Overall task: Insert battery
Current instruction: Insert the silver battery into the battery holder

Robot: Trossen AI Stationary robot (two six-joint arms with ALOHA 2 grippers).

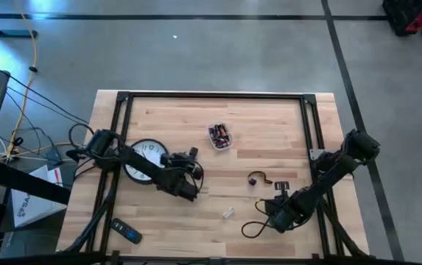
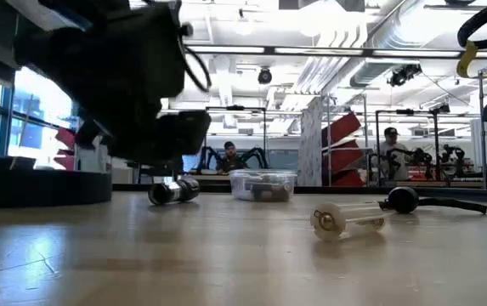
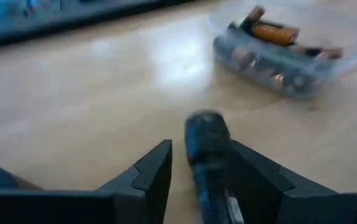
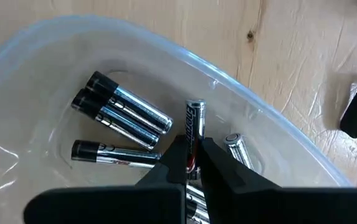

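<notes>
A clear plastic bowl (image 1: 220, 136) holding several batteries stands at the table's middle, toward the far edge. My left gripper (image 3: 200, 171) is open just near of it. A short dark cylinder (image 3: 206, 146) lies on the table between its fingers, close against one of them; I cannot tell whether they touch. The low view shows the same cylinder (image 2: 173, 192) under that gripper. My right gripper (image 4: 192, 163) is shut on a battery (image 4: 194, 121) away from the bowl. The high view has the right gripper (image 1: 277, 213) at the near right. My right gripper pinches one silver and black battery between its two fingertips, at the battery's near end (image 4: 193, 148). The fingers come from above, pointing down, in line with the battery. The battery's far end (image 4: 195, 104) points away.
A round clock (image 1: 143, 158) lies under the left arm and a remote (image 1: 126, 232) at the near left. A small clear tube (image 2: 345, 219) lies near the front middle. A black corded part (image 1: 258, 179) lies beside the right arm. Black frame rails run along the table's edges.
</notes>
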